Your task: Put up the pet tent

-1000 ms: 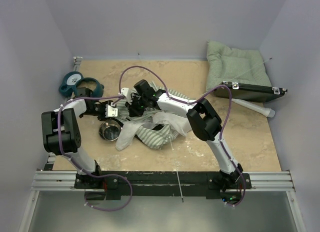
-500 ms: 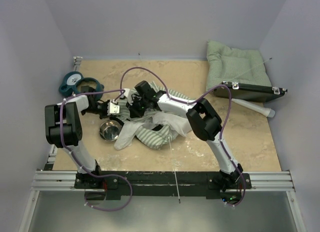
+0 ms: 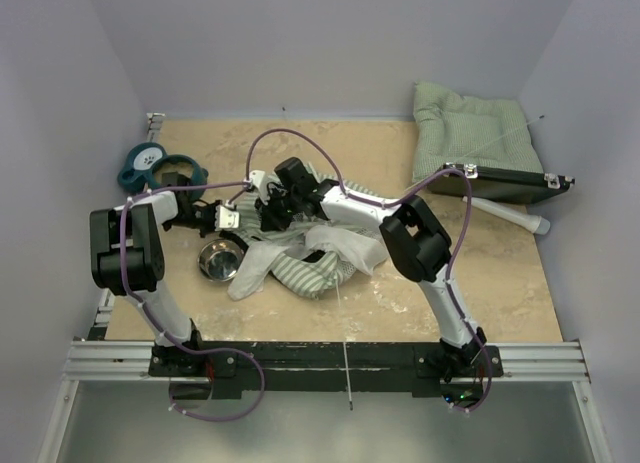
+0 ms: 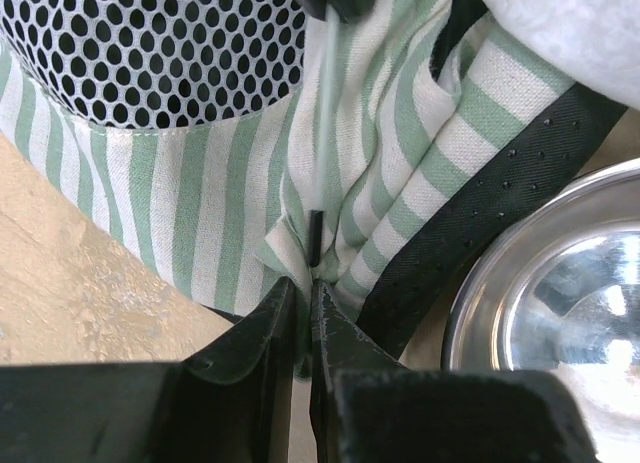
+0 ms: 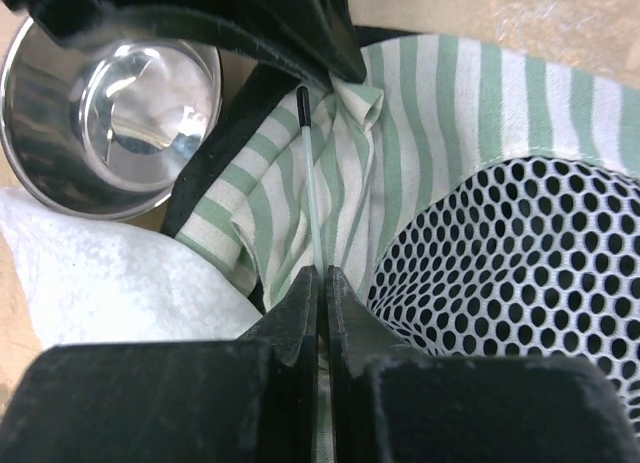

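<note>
Your tent (image 3: 310, 268) lies crumpled on the surface (image 3: 480, 273) beside the bowl (image 3: 217, 260). Your right pincer (image 5: 321, 283) is clamped on a thin pole (image 5: 312, 183), and your left pincer (image 4: 305, 303) pinches the tent's striped fabric at that pole's tip.

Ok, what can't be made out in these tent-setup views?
Left wrist view: whether the left gripper pinches the green-and-white striped fabric pet tent or its thin white pole; its own fingers cover the contact.
Left wrist view: the round shiny steel bowl, cut by the right edge.
Right wrist view: the pole behind the shut right gripper, hidden by its fingers.
Top view: both grips, too small against the crumpled tent.
</note>
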